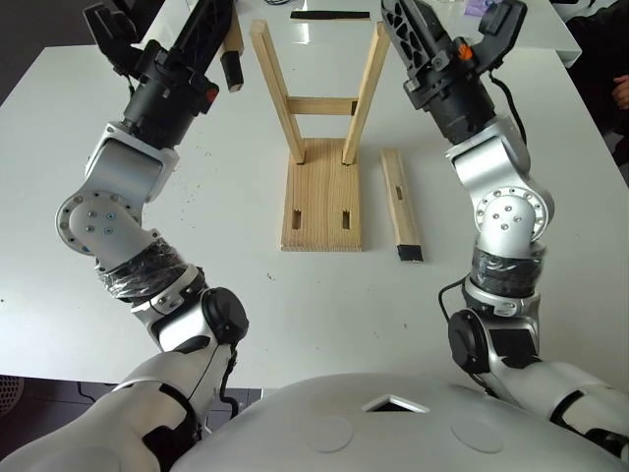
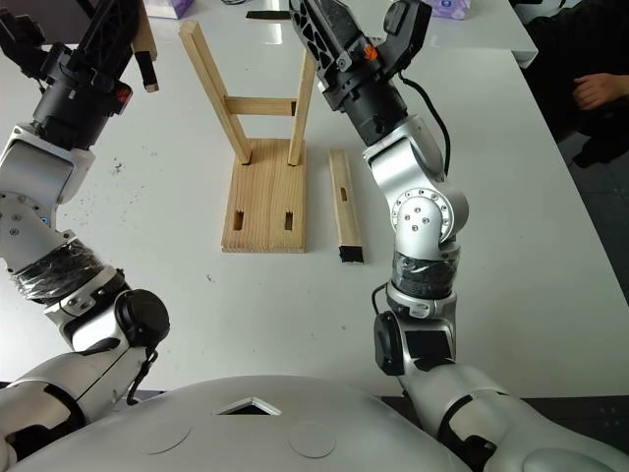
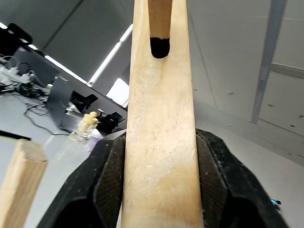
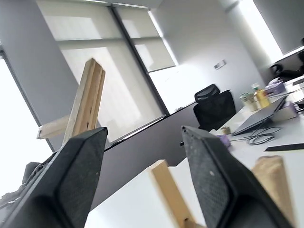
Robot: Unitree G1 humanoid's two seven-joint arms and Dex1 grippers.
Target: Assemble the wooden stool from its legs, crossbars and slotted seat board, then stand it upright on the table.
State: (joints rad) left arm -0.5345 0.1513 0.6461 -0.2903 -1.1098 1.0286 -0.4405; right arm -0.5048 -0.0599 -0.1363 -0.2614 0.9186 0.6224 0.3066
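left gripper [image 3: 160,175] clamping black-tipped pale wooden leg [image 1: 234,44], 11 o'clock | right gripper [image 4: 145,178] gaping, 1 o'clock | slotted pale wooden seat board [image 1: 321,211] lying mid white desk [image 1: 226,295] | suggesting squaring leg over near slot [image 1: 298,218], pressing straight

My board [image 1: 321,208] lay flat on the table [image 1: 197,231], two legs [image 1: 278,93] standing in its far slots, joined by a crossbar [image 1: 319,105]. A loose leg [image 1: 401,202] lay just right of it. My left gripper [image 1: 218,15] held a fourth leg [image 1: 233,49]

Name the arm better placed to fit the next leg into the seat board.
Left: the left end effector is shut on a leg. The right end effector is open and empty; the spare leg lies on the table.
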